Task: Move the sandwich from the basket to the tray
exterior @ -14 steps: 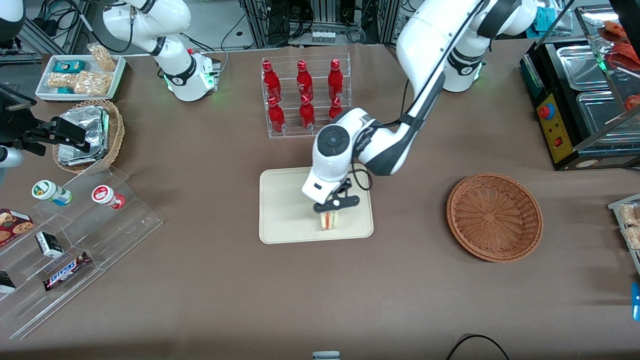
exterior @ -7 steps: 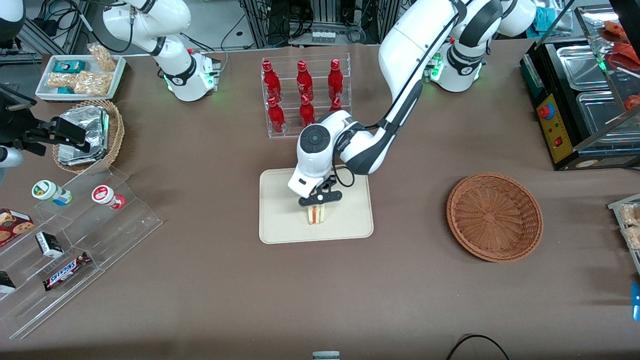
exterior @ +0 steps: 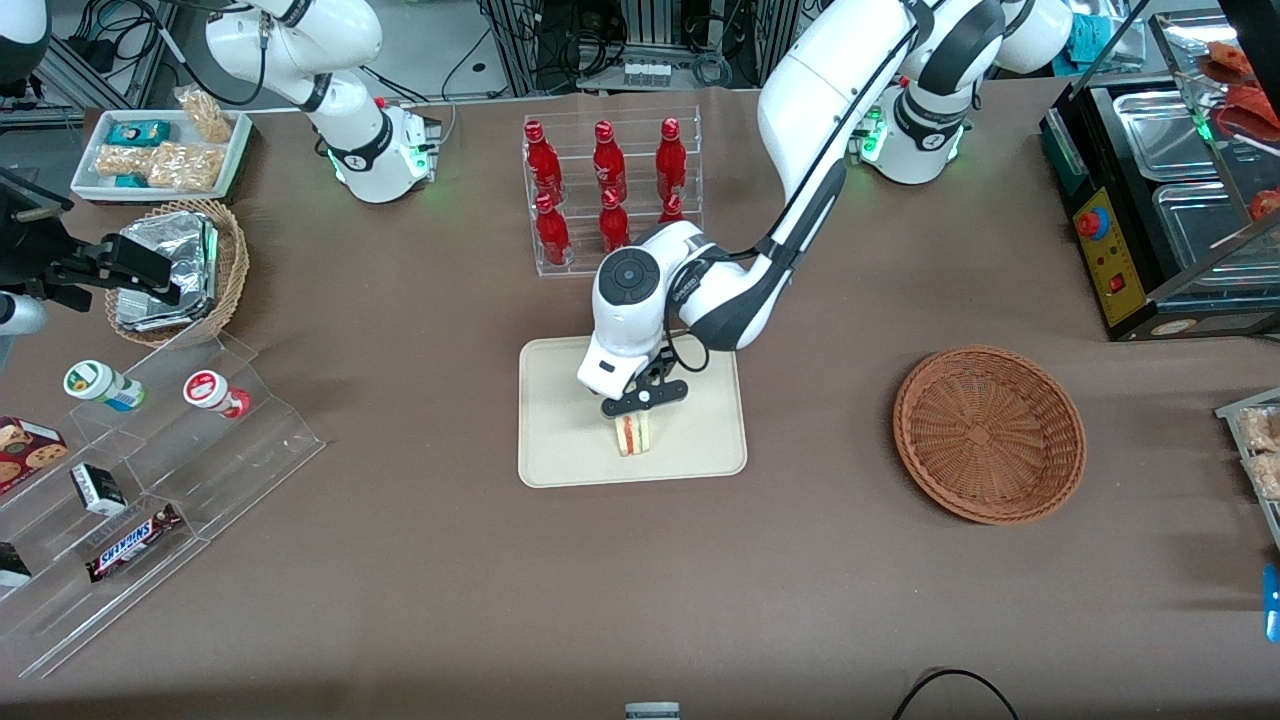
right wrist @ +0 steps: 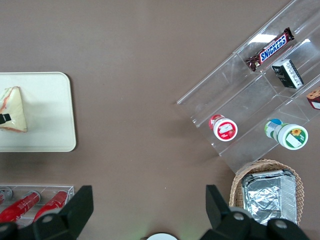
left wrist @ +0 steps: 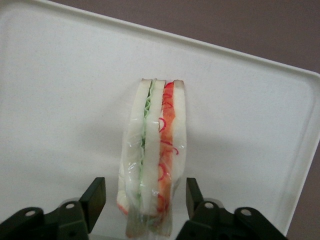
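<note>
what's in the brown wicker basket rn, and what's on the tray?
The basket shows only bare weave. On the tray the sandwich stands on edge, with the gripper open just above it, fingers apart from the bread. The tray under the sandwich is otherwise bare.

One brand can be read: "SNICKERS" on a chocolate bar. It lies on the clear stepped display stand at the parked arm's end of the table. The gripper bears no readable text.

left arm: reaching down | gripper: jaws open (either side, clear gaps)
</note>
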You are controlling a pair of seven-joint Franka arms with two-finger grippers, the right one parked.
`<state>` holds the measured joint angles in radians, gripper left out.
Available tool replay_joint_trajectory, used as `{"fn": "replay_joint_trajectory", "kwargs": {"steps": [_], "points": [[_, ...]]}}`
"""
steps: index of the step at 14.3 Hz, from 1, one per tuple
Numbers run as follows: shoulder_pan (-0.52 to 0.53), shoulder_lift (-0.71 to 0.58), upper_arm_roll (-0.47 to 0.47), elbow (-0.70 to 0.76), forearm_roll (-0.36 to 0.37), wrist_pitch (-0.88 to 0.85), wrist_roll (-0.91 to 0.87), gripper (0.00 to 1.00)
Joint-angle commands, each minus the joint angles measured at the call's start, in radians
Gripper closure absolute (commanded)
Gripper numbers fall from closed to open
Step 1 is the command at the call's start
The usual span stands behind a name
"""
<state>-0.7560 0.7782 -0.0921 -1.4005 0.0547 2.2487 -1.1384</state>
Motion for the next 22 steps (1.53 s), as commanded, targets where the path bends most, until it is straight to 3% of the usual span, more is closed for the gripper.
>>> {"fn": "replay_joint_trajectory", "kwargs": {"steps": [1, 3, 7, 10, 16, 22], "points": [[-0.005, -0.071, 0.014, -0.005, 0.036, -0.062, -0.031, 0.00], [0.000, -0.137, 0.014, -0.014, 0.046, -0.183, -0.006, 0.00], [0.029, -0.319, 0.072, -0.213, 0.089, -0.210, 0.188, 0.00], [0.121, -0.425, 0.075, -0.293, 0.086, -0.312, 0.224, 0.00], [0.325, -0.582, 0.074, -0.443, 0.047, -0.333, 0.590, 0.00], [0.464, -0.711, 0.075, -0.451, 0.047, -0.518, 0.847, 0.00]]}}
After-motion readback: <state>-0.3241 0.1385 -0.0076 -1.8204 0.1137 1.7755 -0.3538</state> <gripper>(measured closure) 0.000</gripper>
